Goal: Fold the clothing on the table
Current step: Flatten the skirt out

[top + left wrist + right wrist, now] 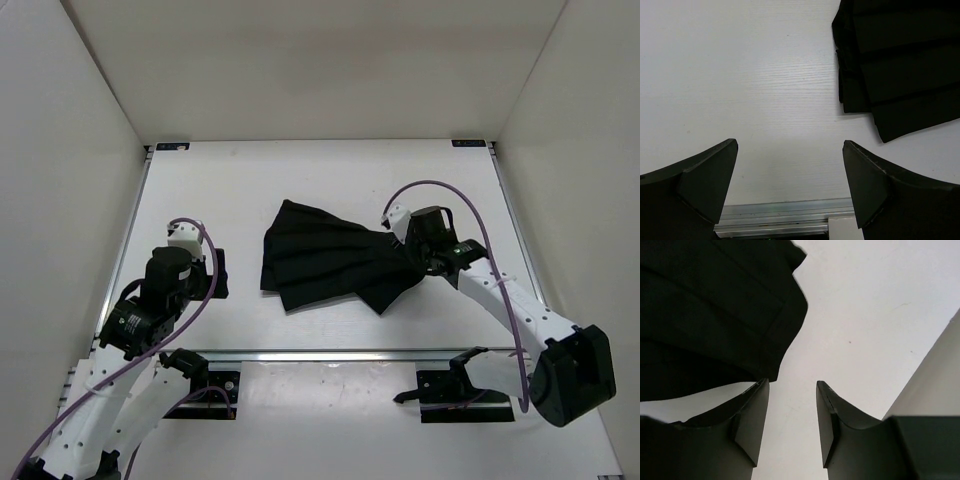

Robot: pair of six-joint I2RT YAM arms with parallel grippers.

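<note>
The clothing (330,262) is a black pleated garment lying spread in the middle of the white table (330,180), narrowing toward its right end. My right gripper (415,258) is at that right end. In the right wrist view it (792,385) stands open with only bare table (865,315) between the jaws, and the clothing (715,310) lies just beyond the left fingertip. My left gripper (218,272) is a short way left of the garment. It (790,145) is wide open over bare table (740,75), with the clothing's corner (900,65) at the upper right.
A metal rail (330,355) runs across the table in front of the arm bases and shows below the left jaws (785,212). Two black mounts (455,395) sit behind it. White walls enclose the table on three sides, one close on the right (935,375).
</note>
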